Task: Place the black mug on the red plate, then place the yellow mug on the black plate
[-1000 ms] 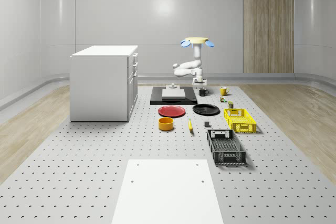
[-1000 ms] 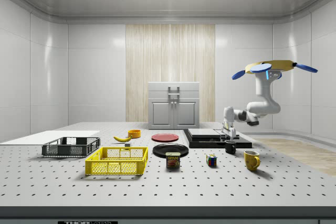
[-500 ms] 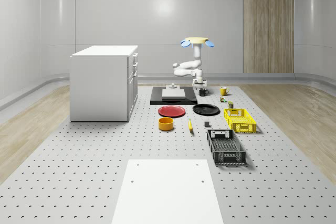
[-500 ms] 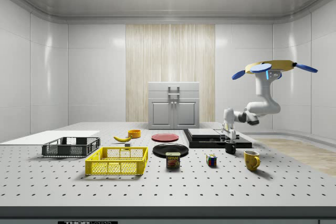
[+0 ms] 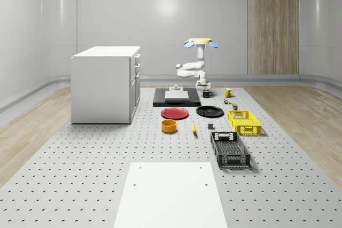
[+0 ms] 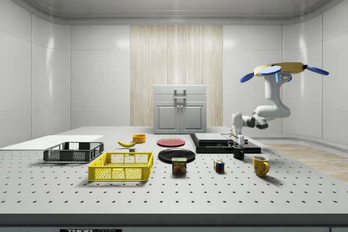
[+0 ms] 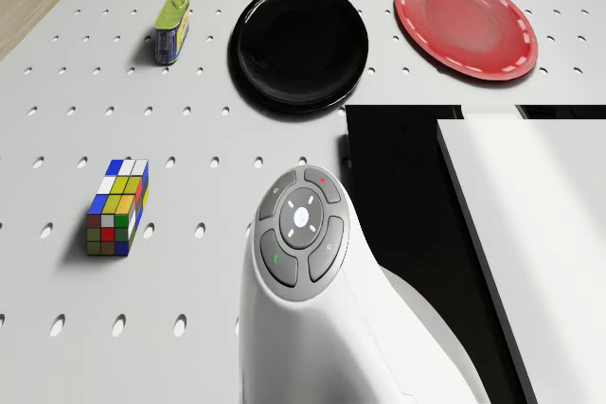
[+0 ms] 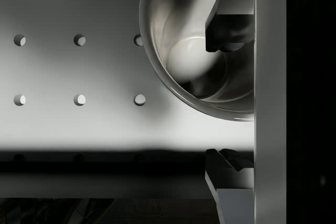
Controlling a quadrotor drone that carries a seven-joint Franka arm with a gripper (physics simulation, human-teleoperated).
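A drone [image 6: 287, 69] hovers beside the table's [image 5: 80, 174] far end, its gripper [image 8: 229, 100] spread open straddling the black mug's [image 6: 238, 152] rim, one finger inside; the mug sits at the red plate's [image 5: 175, 113] two o'clock; judged next: clamp, then lift.

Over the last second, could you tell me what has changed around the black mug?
The gripper has come down onto the black mug; in the wrist view one finger sits inside the mug, the other outside, open. The drone hovers as before; mugs and plates have not moved.
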